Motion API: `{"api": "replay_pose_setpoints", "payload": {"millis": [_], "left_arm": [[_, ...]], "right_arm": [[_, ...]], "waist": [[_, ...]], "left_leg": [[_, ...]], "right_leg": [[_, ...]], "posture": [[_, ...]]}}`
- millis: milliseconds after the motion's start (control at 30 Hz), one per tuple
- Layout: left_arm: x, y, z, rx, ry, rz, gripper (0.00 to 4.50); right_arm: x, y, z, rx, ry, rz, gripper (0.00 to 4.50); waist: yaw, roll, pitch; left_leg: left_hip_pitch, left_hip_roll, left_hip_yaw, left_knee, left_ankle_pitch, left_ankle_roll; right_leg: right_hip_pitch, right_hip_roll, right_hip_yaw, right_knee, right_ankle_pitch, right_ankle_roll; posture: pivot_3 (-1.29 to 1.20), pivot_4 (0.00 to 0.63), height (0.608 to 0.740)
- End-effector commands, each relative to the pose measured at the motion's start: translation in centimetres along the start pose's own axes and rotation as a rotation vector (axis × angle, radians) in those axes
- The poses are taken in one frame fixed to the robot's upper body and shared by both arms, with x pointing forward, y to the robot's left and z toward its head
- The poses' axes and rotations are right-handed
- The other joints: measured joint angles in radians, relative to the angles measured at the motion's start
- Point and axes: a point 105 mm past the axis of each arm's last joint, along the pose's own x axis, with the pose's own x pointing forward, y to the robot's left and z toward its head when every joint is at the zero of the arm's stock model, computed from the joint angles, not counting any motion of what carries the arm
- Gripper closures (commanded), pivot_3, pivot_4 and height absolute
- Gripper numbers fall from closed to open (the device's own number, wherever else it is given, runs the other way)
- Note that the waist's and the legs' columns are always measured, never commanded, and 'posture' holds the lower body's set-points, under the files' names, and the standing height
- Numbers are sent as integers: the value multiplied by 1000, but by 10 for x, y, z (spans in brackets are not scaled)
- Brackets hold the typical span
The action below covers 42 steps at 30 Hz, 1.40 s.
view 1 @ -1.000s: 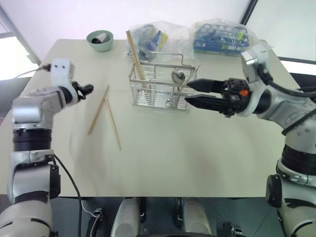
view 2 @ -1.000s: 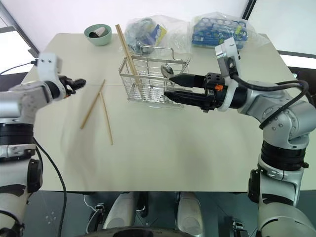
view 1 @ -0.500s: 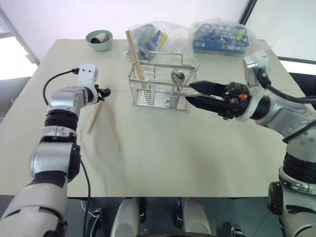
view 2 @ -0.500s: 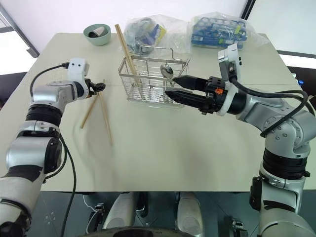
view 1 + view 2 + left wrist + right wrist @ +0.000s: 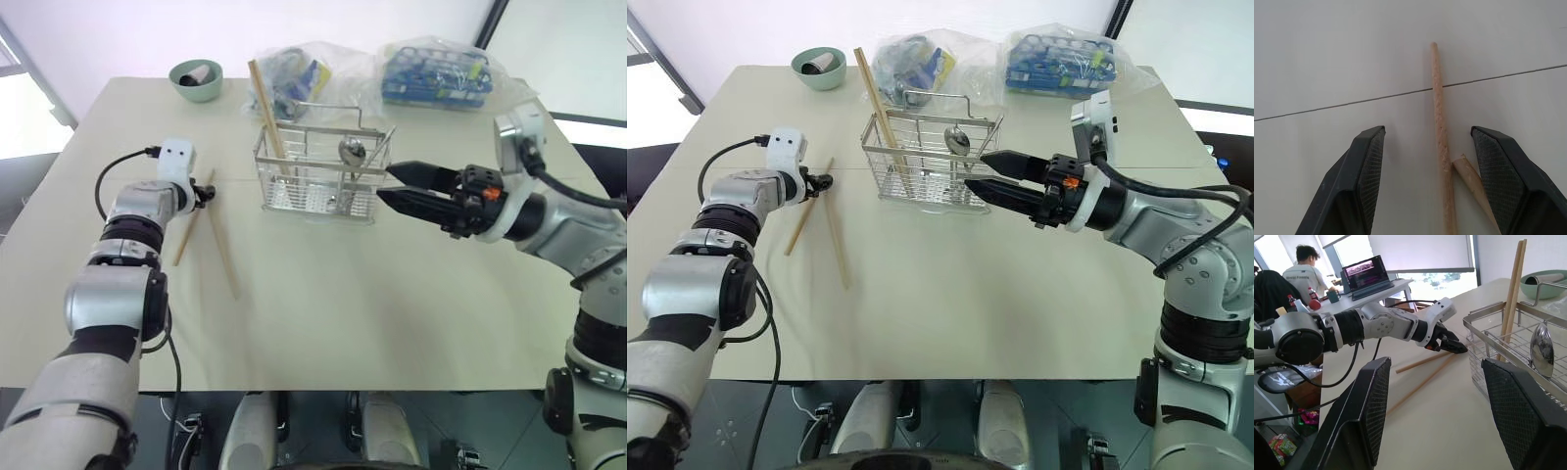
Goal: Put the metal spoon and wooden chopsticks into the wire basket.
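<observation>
chopsticks: two wooden chopsticks [image 5: 217,238], thin, light brown, flat on the surface [image 5: 323,313] toward its left edge, long axes running far-to-near, far ends meeting | left end effector [image 5: 1427,161]: parted, straddling those ends, gripping nothing | spoon: one metal spoon [image 5: 353,153], shiny, bowl up in wire basket [image 5: 318,201] | right end effector [image 5: 392,186]: wide apart, empty, beside basket

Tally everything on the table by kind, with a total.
Thin light-brown wooden chopsticks lying on the table: 2
Thicker pale wooden sticks standing in the basket: 2
Shiny metal spoon in the basket: 1
Silver wire basket: 1
Green bowl: 1
Crinkled plastic bags: 2
Total: 9
</observation>
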Motion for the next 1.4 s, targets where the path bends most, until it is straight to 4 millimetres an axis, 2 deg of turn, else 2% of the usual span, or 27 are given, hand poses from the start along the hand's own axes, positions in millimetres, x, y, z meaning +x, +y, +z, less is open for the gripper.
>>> {"api": "replay_pose_setpoints", "payload": {"millis": [33, 133, 167, 300, 533, 667, 767, 800, 900, 933, 1033, 1200, 1300, 1400], "left_arm": [[-2, 8, 7, -9, -28, 44, 2868], [-3, 11, 8, -19, -35, 57, 4385], [-3, 11, 9, -20, -39, 60, 4452], [-5, 19, 12, -34, -62, 99, 4452], [-15, 49, 22, -118, -139, 236, 4452], [-27, 68, 38, -157, -242, 308, 4452], [-34, 75, 51, -190, -318, 326, 4452], [-39, 78, 60, -215, -370, 328, 4452], [-77, 83, 123, -389, -738, 239, 4452], [-92, 80, 145, -461, -855, 176, 4452], [-117, 67, 180, -599, -1011, 44, 4452], [-146, 10, 240, -646, -1160, -200, 4452], [-152, -18, 257, -632, -1180, -287, 4452], [-148, -39, 263, -617, -1175, -338, 4452]], "right_arm": [[-2, 8, 10, -60, -26, 10, 1432], [-3, 8, 9, -58, -27, 5, 1432], [-3, 8, 9, -59, -27, 5, 1432], [-4, 6, 9, -58, -29, -1, 1432], [-4, 4, 7, -51, -32, -12, 1432], [-2, 4, 7, -47, -36, -20, 1432], [-2, 3, 7, -45, -37, -24, 1432], [-2, 2, 7, -44, -37, -29, 1432], [-4, 0, 7, -37, -38, -48, 1432], [-4, 0, 7, -35, -38, -52, 1432], [-5, -1, 7, -33, -38, -59, 1432], [-6, -2, 5, -30, -36, -74, 1432], [-6, -2, 4, -27, -44, -86, 1432], [-8, -1, 3, -25, -52, -100, 1432]], "waist": [[0, 0, 0], [-2, 0, 0], [-2, 0, 0], [-1, 0, 0], [-1, -2, 1], [1, -3, 1], [2, -4, 1], [3, -4, 1], [2, -7, 1], [1, -8, 1], [5, -10, 1], [23, -10, 1], [22, -11, 1], [20, -11, 1]], "left_leg": [[0, 0, 0, 0, 0, 0], [0, 0, 0, 0, 0, 0], [0, 1, 0, 0, 0, 0], [0, 0, 0, 0, 0, 0], [0, 1, 0, 0, 0, 0], [-1, 1, 0, 0, 0, 0], [-1, 1, 0, 0, 0, 0], [-1, 1, 0, 0, 0, 0], [-1, 1, 0, 0, 0, 0], [-2, 1, 0, 0, 0, 0], [-5, 1, -1, 1, 0, 0], [-4, 1, 0, 3, 0, 1], [-4, 0, 0, 3, -1, 2], [-5, 0, 0, 3, -1, 2]], "right_leg": [[0, 0, 0, 0, 0, 0], [0, 0, 0, 0, 0, 0], [0, 0, 0, 0, 0, 0], [0, 0, 0, 0, 0, 0], [-1, 0, 0, 0, 0, 0], [0, 0, 0, 0, 0, 0], [-1, 0, 0, 0, 0, 0], [-1, 0, 0, 0, 0, 0], [-1, 0, 0, 0, 0, 0], [-2, 0, -1, 0, 1, -1], [-2, 0, -1, -1, 1, 0], [-1, 0, -1, -2, 2, 1], [0, 0, -1, -4, 3, 2], [0, 0, -1, -4, 3, 2]], "posture": [[0, 150, 707], [0, 150, 707], [0, 150, 707], [0, 150, 707], [0, 150, 707], [0, 150, 707], [0, 150, 707], [0, 150, 707], [0, 150, 707], [0, 150, 707], [0, 150, 707], [0, 150, 707], [0, 150, 707], [0, 150, 707]]}}
